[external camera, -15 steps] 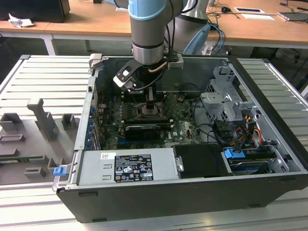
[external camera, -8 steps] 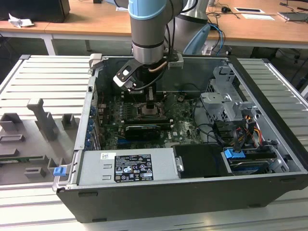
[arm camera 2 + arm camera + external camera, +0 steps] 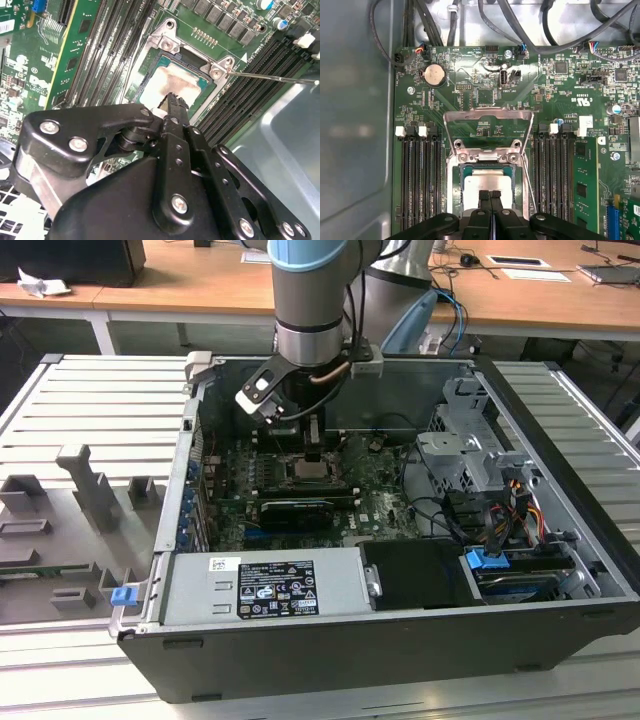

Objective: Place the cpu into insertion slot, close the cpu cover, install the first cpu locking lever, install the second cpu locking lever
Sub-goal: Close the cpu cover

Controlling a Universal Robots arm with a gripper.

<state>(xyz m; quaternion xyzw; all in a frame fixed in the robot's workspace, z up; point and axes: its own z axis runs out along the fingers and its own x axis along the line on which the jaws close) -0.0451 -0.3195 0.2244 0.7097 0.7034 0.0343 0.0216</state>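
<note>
The claw (image 3: 490, 193), fingers pressed together on nothing, hangs just over the cpu (image 3: 487, 179), which lies in the insertion slot (image 3: 453, 186). The cpu cover (image 3: 488, 116) stands swung open, off the slot.

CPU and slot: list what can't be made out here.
1. First wrist view: the gripper hides the near edge of the cpu; whether it touches the cpu cannot be told.
2. Second wrist view: the gripper covers part of the cpu and of the slot.
3. Exterior view: the cpu is too small to judge its seating, and the arm stands over it.
</note>
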